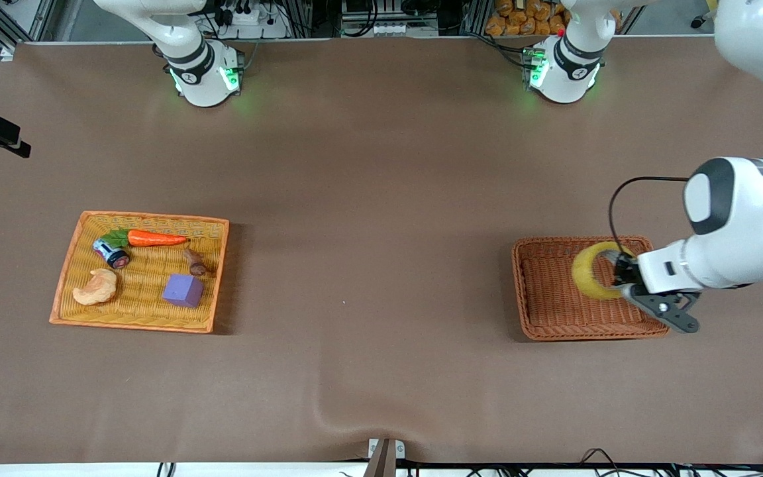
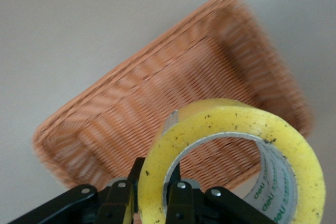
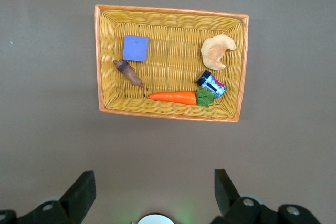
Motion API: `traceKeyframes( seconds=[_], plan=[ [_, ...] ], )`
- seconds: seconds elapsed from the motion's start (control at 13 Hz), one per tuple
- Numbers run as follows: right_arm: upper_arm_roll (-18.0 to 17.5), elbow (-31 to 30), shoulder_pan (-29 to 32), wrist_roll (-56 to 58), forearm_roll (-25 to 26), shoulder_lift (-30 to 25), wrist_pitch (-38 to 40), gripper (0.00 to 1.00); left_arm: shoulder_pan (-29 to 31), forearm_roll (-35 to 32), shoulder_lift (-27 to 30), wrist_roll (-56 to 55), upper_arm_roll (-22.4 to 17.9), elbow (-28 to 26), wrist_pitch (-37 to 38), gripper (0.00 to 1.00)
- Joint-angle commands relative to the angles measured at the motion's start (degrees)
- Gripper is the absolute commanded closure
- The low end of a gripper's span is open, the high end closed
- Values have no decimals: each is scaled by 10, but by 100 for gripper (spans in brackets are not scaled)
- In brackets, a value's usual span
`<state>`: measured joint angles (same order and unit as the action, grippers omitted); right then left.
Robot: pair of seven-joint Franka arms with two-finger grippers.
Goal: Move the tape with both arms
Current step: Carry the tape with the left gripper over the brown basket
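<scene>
Tape: the yellow, slightly translucent roll (image 1: 592, 273) is held roughly flat in the air above the brown wicker basket (image 1: 554, 311); a grey-white core and dark specks on its rim are seen in the left wrist view (image 2: 231, 129).
Left gripper: the black gripper (image 1: 622, 275) is clamped tight on the ring's wall, one finger inside the hole and one outside (image 2: 152, 203).
Right gripper: its fingers (image 3: 79, 195) are spread wide with nothing between them; it (image 3: 152, 192) is hung high over the table, looking down on the orange tray, and the arm is waiting.
Surface: the table (image 1: 368, 165) is covered by a brown cloth, wrinkled at the edge nearest the front camera; both green-lit bases are stood along its upper edge in the front view.
Room: cables and metal framing are seen past the bases.
Orange tray: a woven yellow-orange tray (image 1: 70, 265) is set toward the right arm's end, well apart from the basket.
Tray contents: a carrot (image 1: 155, 238), a small can (image 1: 110, 253), a pale croissant toy (image 1: 97, 287), a purple cube (image 1: 183, 290) and a brown stick-like piece (image 1: 195, 262) are laid in it.
</scene>
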<state>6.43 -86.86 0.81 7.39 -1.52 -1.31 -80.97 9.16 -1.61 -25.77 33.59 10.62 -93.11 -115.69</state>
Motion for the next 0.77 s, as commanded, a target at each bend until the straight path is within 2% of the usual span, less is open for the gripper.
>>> traceKeyframes(
  seconds=[0.0,0.15,0.38,0.69],
  plan=[
    [-1,6,2,0,-2,-3,3,0,40,-23,-16,21,6,-17,-44,100],
    [-1,6,0,1,-2,-1,-1,0,38,-30,-27,-34,3,-20,-50,100],
    [-2,6,1,6,-3,6,-2,0,23,-91,-42,-178,5,-30,-70,100],
    [-1,6,5,9,-1,6,-9,0,11,-97,-43,-259,8,-53,-72,100]
  ],
)
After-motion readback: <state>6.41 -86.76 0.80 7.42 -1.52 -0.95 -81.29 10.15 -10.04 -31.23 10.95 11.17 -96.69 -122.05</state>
